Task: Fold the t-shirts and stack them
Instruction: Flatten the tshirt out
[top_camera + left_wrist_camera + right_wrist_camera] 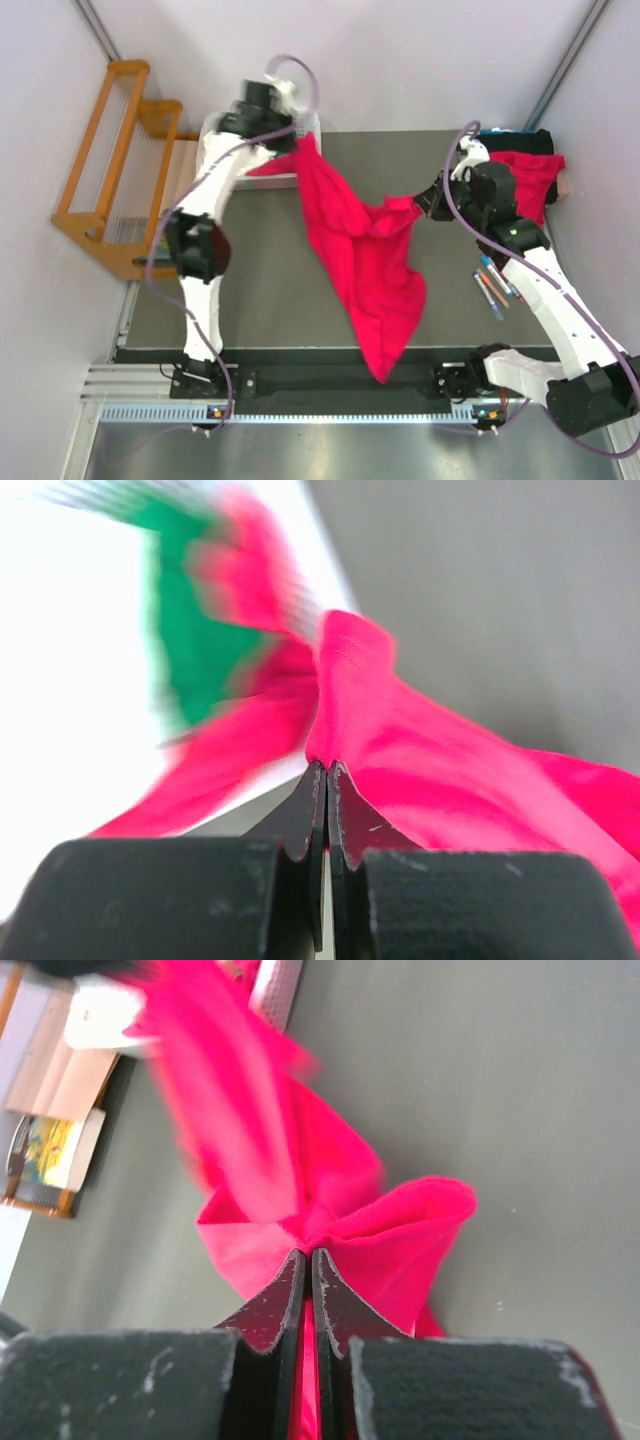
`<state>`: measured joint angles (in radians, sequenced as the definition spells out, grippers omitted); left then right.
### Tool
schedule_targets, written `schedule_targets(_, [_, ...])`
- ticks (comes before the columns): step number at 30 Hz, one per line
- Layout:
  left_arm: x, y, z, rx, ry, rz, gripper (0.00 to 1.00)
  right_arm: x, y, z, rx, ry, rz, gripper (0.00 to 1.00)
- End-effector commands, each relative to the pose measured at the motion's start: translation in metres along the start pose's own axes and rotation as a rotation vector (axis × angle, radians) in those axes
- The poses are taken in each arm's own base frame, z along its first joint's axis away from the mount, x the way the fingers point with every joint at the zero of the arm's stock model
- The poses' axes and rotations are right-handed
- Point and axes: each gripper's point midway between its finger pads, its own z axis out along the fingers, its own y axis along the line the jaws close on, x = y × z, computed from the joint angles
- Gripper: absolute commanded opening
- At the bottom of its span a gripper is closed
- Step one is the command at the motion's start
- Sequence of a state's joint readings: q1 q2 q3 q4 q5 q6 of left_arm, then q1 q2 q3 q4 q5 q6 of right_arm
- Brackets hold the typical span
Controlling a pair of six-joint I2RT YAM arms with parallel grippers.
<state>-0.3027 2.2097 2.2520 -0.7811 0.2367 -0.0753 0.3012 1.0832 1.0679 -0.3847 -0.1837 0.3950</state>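
A crimson t-shirt (pixel 365 250) hangs stretched between my two grippers above the dark table, and its long tail droops to the near edge. My left gripper (pixel 300 142) is shut on one end of it at the back left; in the left wrist view the closed tips (pixel 327 766) pinch a red fold (pixel 420 760). My right gripper (pixel 426 200) is shut on the other end, where the closed tips (pixel 306 1252) bite bunched red cloth (pixel 400 1235). A second red t-shirt (pixel 530 180) lies crumpled at the back right.
A white bin (pixel 215 150) sits at the back left, with a blurred green cloth (pixel 185 650) beside it. A wooden rack (pixel 105 150) stands off the table's left side. Several pens (pixel 495 285) lie near the right arm. The dark table (pixel 260 290) shows bare on the left.
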Motion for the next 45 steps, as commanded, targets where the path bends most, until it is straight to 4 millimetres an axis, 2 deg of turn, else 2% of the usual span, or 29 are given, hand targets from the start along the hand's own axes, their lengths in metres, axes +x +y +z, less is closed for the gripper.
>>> schedule_targets(1, [-0.075, 0.036, -0.161, -0.069, -0.285, -0.009, 0.0, -0.048, 0.003, -0.01, 0.006, -0.137, -0.017, 0.0])
schedule_targets(2, [-0.083, 0.033, -0.197, -0.084, -0.345, 0.023, 0.0, -0.052, 0.001, -0.012, 0.012, -0.149, -0.014, 0.0])
schedule_targets(3, [-0.073, 0.043, -0.204, -0.11, -0.335, 0.018, 0.0, -0.057, 0.002, -0.015, 0.015, -0.162, -0.012, 0.0])
schedule_targets(4, [-0.072, 0.044, -0.218, -0.133, -0.35, 0.031, 0.0, -0.062, 0.002, -0.018, 0.016, -0.175, -0.012, 0.0])
schedule_targets(5, [-0.074, 0.036, -0.245, -0.146, -0.393, 0.076, 0.0, -0.067, 0.001, -0.023, 0.018, -0.189, -0.012, 0.0])
schedule_targets(7, [-0.063, 0.03, -0.258, -0.142, -0.394, 0.093, 0.0, -0.079, 0.007, -0.032, 0.008, -0.22, -0.015, 0.0])
schedule_targets(8, [-0.063, 0.021, -0.278, -0.143, -0.43, 0.101, 0.0, -0.084, 0.01, -0.038, 0.002, -0.235, -0.02, 0.0])
schedule_targets(10, [-0.063, 0.009, -0.301, -0.132, -0.463, 0.113, 0.0, -0.092, 0.018, -0.048, -0.019, -0.259, -0.028, 0.0])
schedule_targets(13, [-0.062, 0.0, -0.32, -0.126, -0.488, 0.11, 0.0, -0.105, 0.03, -0.069, -0.047, -0.302, -0.042, 0.0])
schedule_targets(16, [-0.062, -0.015, -0.349, -0.113, -0.531, 0.129, 0.0, -0.12, 0.045, -0.099, -0.08, -0.369, -0.072, 0.0])
schedule_targets(17, [-0.063, -0.021, -0.356, -0.1, -0.546, 0.135, 0.0, -0.128, 0.053, -0.117, -0.096, -0.412, -0.087, 0.0])
schedule_targets(21, [-0.061, -0.043, -0.393, -0.067, -0.622, 0.177, 0.0, -0.14, 0.071, -0.166, -0.128, -0.504, -0.117, 0.0])
schedule_targets(23, [-0.059, -0.059, -0.42, -0.046, -0.678, 0.199, 0.0, -0.146, 0.083, -0.2, -0.158, -0.573, -0.134, 0.0])
schedule_targets(24, [-0.06, -0.074, -0.438, -0.003, -0.715, 0.234, 0.0, -0.147, 0.089, -0.213, -0.181, -0.594, -0.143, 0.0])
schedule_targets(25, [-0.056, -0.09, -0.46, 0.026, -0.758, 0.268, 0.0, -0.147, 0.099, -0.238, -0.212, -0.645, -0.16, 0.0])
schedule_targets(26, [-0.053, -0.102, -0.474, 0.059, -0.782, 0.298, 0.0, -0.151, 0.106, -0.256, -0.236, -0.688, -0.173, 0.0])
schedule_targets(27, [-0.05, -0.125, -0.504, 0.115, -0.84, 0.328, 0.0, -0.151, 0.111, -0.27, -0.253, -0.713, -0.185, 0.0])
schedule_targets(29, [-0.039, -0.143, -0.526, 0.16, -0.872, 0.364, 0.0, -0.15, 0.117, -0.296, -0.259, -0.748, -0.193, 0.0])
schedule_targets(30, [-0.034, -0.144, -0.521, 0.179, -0.854, 0.359, 0.0, -0.149, 0.116, -0.298, -0.254, -0.743, -0.191, 0.0])
schedule_targets(31, [-0.02, -0.153, -0.518, 0.237, -0.826, 0.361, 0.0, -0.149, 0.114, -0.291, -0.24, -0.715, -0.185, 0.0])
schedule_targets(32, [-0.009, -0.155, -0.505, 0.278, -0.781, 0.355, 0.0, -0.148, 0.113, -0.288, -0.233, -0.697, -0.182, 0.0])
schedule_targets(33, [0.005, -0.158, -0.492, 0.329, -0.725, 0.362, 0.0, -0.144, 0.108, -0.279, -0.217, -0.67, -0.171, 0.0])
schedule_targets(34, [0.031, -0.154, -0.463, 0.383, -0.624, 0.338, 0.0, -0.144, 0.104, -0.27, -0.204, -0.652, -0.158, 0.0])
schedule_targets(35, [0.044, -0.149, -0.45, 0.384, -0.578, 0.344, 0.0, -0.14, 0.099, -0.258, -0.195, -0.623, -0.145, 0.0])
schedule_targets(38, [0.096, -0.12, -0.391, 0.351, -0.362, 0.294, 0.0, -0.135, 0.088, -0.229, -0.164, -0.561, -0.106, 0.0])
schedule_targets(39, [0.109, -0.113, -0.379, 0.34, -0.316, 0.291, 0.0, -0.135, 0.083, -0.221, -0.145, -0.545, -0.096, 0.0])
schedule_targets(40, [0.121, -0.106, -0.368, 0.326, -0.28, 0.314, 0.0, -0.133, 0.077, -0.204, -0.124, -0.506, -0.084, 0.0])
schedule_targets(41, [0.144, -0.092, -0.342, 0.315, -0.199, 0.282, 0.0, -0.13, 0.072, -0.191, -0.108, -0.477, -0.076, 0.0])
schedule_targets(45, [0.163, -0.052, -0.295, 0.189, -0.143, 0.273, 0.0, -0.118, 0.048, -0.134, -0.043, -0.365, -0.043, 0.0])
